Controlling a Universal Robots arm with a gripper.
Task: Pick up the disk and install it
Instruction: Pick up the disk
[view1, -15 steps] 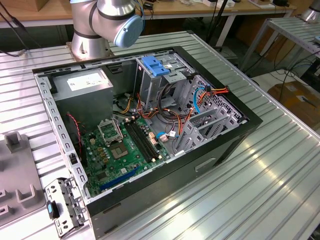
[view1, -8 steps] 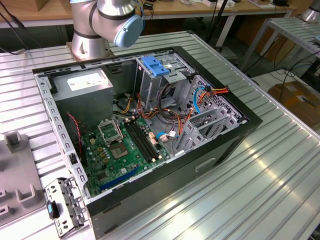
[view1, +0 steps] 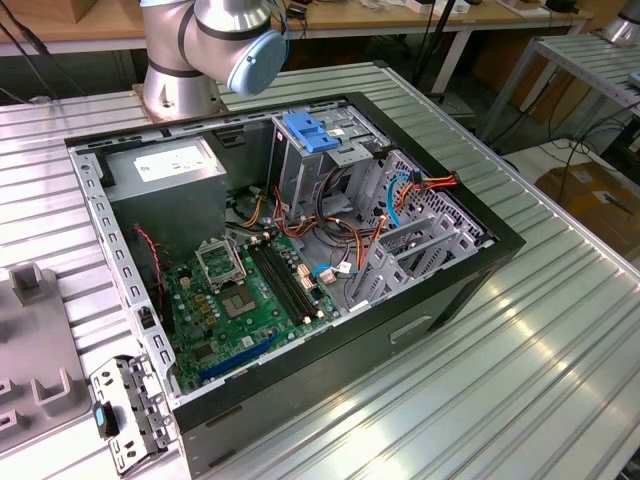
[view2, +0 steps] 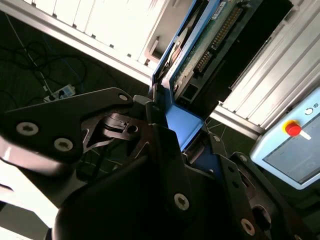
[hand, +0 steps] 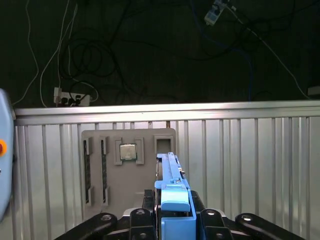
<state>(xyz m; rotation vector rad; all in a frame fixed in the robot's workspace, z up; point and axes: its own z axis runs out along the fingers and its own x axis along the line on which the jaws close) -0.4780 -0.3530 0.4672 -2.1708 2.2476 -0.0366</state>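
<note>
In both wrist views my gripper (hand: 173, 209) is shut on the disk (hand: 170, 172). The first wrist view looks along the disk's thin edge, where its blue plastic rail stands up between the black fingers (hand: 148, 202). In the second wrist view the disk (view2: 210, 42) shows its green circuit board and a blue side rail, and the gripper (view2: 172, 127) clamps its near end. The disk hangs in the air above the ribbed metal table (hand: 250, 165). In the exterior view the open computer case (view1: 470, 270) lies on its side, with a tall grey drive cage (view1: 315, 140) inside it.
Inside the case are a grey power supply box (view1: 170, 170), a green motherboard (view1: 250, 290) and loose cables (view1: 345, 235). A grey fixture plate (hand: 100, 165) holding a chip (hand: 127, 151) lies below the gripper. A metal bracket (view1: 125, 410) sits by the case. The arm's base (view1: 185, 60) stands behind the case.
</note>
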